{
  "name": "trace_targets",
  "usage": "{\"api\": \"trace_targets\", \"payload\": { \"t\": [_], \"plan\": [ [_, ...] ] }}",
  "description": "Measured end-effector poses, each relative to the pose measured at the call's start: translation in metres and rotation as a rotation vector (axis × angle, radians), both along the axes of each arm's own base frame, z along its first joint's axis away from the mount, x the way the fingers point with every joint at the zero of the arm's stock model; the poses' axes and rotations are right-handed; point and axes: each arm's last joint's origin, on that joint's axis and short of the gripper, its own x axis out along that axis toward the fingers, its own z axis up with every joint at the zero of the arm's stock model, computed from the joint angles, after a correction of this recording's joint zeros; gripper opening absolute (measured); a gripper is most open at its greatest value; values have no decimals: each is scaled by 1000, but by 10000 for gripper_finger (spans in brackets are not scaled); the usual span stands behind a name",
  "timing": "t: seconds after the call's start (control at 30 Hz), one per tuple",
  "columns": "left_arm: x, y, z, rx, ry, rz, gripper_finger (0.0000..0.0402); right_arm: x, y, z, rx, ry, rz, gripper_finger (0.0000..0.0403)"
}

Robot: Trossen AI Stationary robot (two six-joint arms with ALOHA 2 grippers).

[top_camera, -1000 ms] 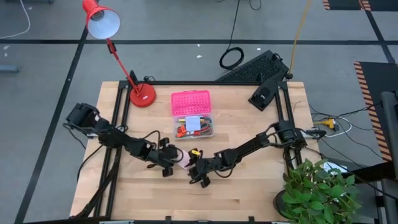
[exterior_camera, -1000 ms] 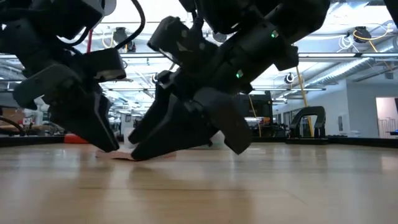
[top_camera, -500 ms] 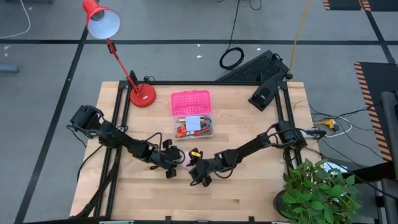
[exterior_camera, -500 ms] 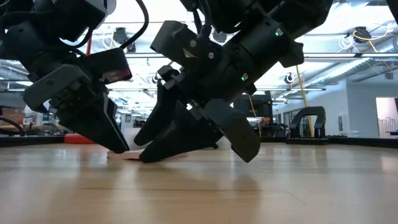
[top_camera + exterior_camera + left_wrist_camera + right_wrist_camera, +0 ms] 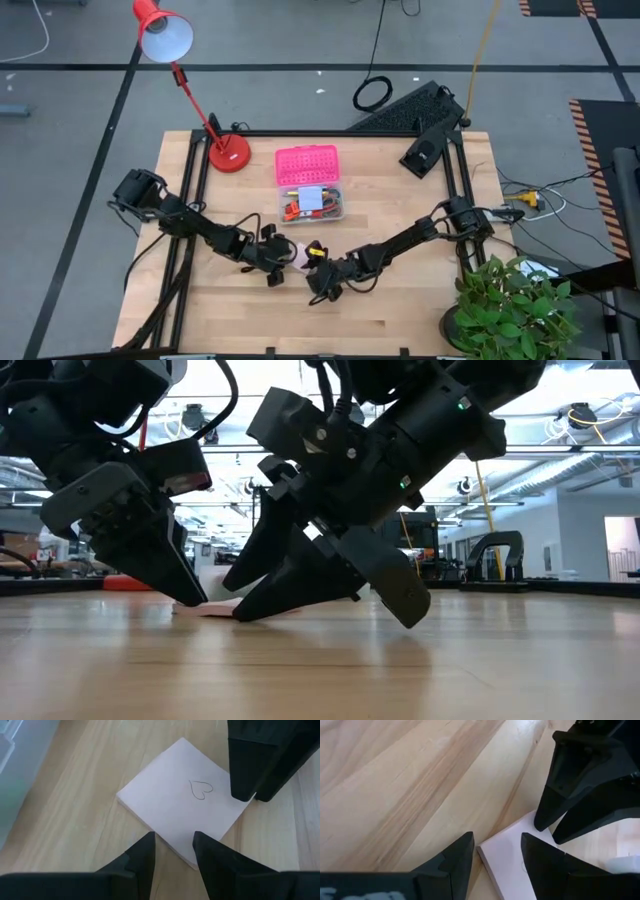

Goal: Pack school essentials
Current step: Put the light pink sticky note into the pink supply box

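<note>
A pink note pad [image 5: 182, 810] with a small heart drawn on it lies flat on the wooden table [image 5: 400, 300], a little nearer than the table's middle [image 5: 297, 257]. My left gripper [image 5: 174, 851] stands open at the pad's left side, tips down at one of its edges. My right gripper [image 5: 497, 851] stands open at the pad's right side, with a corner of the pad [image 5: 487, 851] in the gap between its fingers. In the low view both grippers [image 5: 190, 598] [image 5: 245, 610] reach down to the table on either side of the pad [image 5: 215, 607]. My left gripper comes slanting down from the table's left, its two fingertips [image 5: 147, 845] right at one edge of the pad [image 5: 172, 842]; whether they press on it I cannot tell. The pad lies flat on the table. My right gripper comes slanting down from the table's right, one fingertip [image 5: 243, 611] low at the pad's right end. Its fingers [image 5: 250, 780] stand over the opposite edge of the pad [image 5: 240, 807]; I cannot tell whether they touch it.
A clear box [image 5: 312, 203] holding stationery sits beyond the pad, its pink lid [image 5: 307, 163] open behind it. A red desk lamp [image 5: 225, 152] stands at the far left, a keyboard [image 5: 405, 108] lies at the far edge, and a potted plant [image 5: 510, 305] is at the near right corner.
My left gripper has moved a little down toward the table, staying at the pad. My right gripper has shifted slightly toward the near edge and tipped, its tips staying at the pad. The pad has stayed flat on the table.
</note>
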Motion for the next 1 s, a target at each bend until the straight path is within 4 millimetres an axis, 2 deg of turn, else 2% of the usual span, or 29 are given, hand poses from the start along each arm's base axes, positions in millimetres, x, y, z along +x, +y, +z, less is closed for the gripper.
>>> {"api": "trace_targets", "payload": {
  "t": [0.43, 0.6, 0.77, 1.0],
  "plan": [
    [1, 0, 0, -5, -13, 1, 140, -1, 2, 1, -113, -31, -39, 158],
    [1, 0, 0, -5, -13, 2, 140, -3, 1, 7, -123, -33, -40, 153],
    [1, 0, 0, -6, -13, 2, 140, -4, 0, 20, -129, -58, -58, 148],
    [1, 0, 0, -6, -13, 1, 140, -4, 0, 24, -129, -68, -58, 140]
  ]
}}
